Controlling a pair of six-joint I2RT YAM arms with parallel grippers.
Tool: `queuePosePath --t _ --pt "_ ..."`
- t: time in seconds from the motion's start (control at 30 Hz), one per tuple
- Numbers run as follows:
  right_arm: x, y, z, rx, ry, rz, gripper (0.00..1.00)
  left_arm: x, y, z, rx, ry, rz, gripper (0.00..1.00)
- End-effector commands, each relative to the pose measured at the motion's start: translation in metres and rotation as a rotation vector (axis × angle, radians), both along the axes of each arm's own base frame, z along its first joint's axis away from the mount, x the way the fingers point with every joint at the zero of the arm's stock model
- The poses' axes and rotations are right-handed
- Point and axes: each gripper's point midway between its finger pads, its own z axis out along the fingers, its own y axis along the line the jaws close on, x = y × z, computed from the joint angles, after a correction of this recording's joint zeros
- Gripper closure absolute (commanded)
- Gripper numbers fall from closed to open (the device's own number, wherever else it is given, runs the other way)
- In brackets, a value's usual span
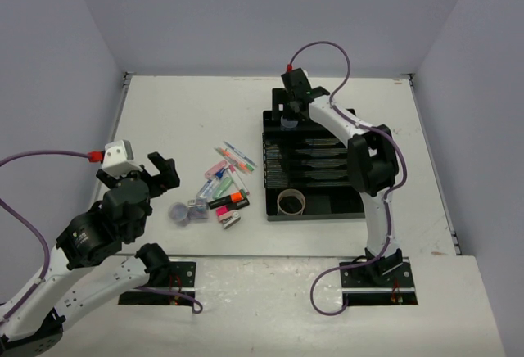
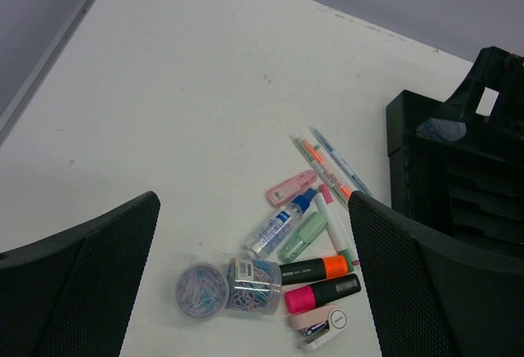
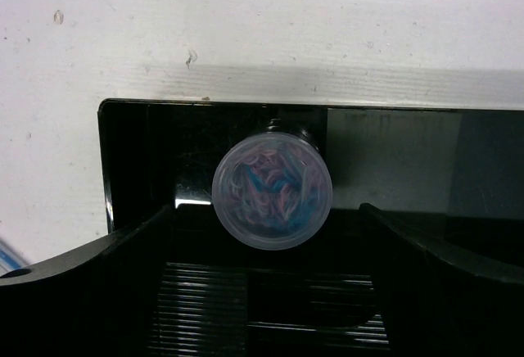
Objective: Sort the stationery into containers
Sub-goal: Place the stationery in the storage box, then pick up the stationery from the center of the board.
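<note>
The black organiser tray (image 1: 315, 214) lies right of centre, with a tan tape roll (image 1: 291, 201) in its near end section. A clear tub (image 3: 272, 190) of coloured clips stands in the tray's far end compartment (image 3: 131, 160). My right gripper (image 3: 266, 208) hangs over it, open, with both fingers clear of the tub's sides. The rest of the stationery lies in a pile left of the tray: two clear tubs (image 2: 201, 290), orange highlighter (image 2: 315, 268), pink highlighter (image 2: 322, 294), green highlighter (image 2: 303, 237), blue-capped bottle (image 2: 280, 224), thin pens (image 2: 327, 164), small white block (image 2: 326, 327). My left gripper (image 2: 254, 201) hovers open to the left of this pile, holding nothing.
A pink clip-like item (image 2: 291, 187) lies at the pile's upper edge. The tray's long narrow slots (image 1: 315, 156) run across its middle. A raised rim (image 1: 123, 95) borders the table on the left and on the right.
</note>
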Motion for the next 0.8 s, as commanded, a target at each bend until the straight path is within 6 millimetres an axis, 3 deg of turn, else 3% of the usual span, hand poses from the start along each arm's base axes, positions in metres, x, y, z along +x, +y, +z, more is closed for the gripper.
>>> queuePosePath --t 0.0,0.13,0.2,0.23,0.33,0.37,0.43,0.53,0.77 --pt "-0.003 0.003 0.041 0.051 -0.057 0.001 0.04 0.003 0.0 0.003 -0.013 -0.024 0.008 0.0" --pt "-0.03 0.037 0.096 0.114 -0.165 0.113 0.05 0.002 0.002 0.005 -0.016 -0.032 0.018 0.0" --pt "-0.063 0.079 0.109 0.135 -0.203 0.258 0.05 0.001 0.003 0.007 -0.028 -0.039 0.02 0.0" --pt "-0.079 0.089 0.116 0.144 -0.217 0.302 0.05 0.0 0.005 0.008 -0.037 -0.046 0.019 0.0" --pt "-0.135 0.147 0.124 0.196 -0.244 0.446 0.05 -0.003 0.009 0.013 -0.07 -0.078 0.023 0.0" --pt "-0.145 0.159 0.127 0.214 -0.247 0.463 0.05 -0.004 0.01 0.014 -0.08 -0.088 0.021 0.0" --pt "-0.166 0.18 0.126 0.241 -0.229 0.49 0.05 -0.004 0.01 0.015 -0.084 -0.095 0.018 0.0" --pt "-0.211 0.22 0.11 0.295 -0.166 0.536 0.05 -0.005 0.013 0.013 -0.082 -0.084 0.036 0.0" --pt "-0.284 0.288 0.082 0.341 -0.118 0.629 0.06 -0.008 0.022 0.016 -0.113 -0.099 0.075 0.0"
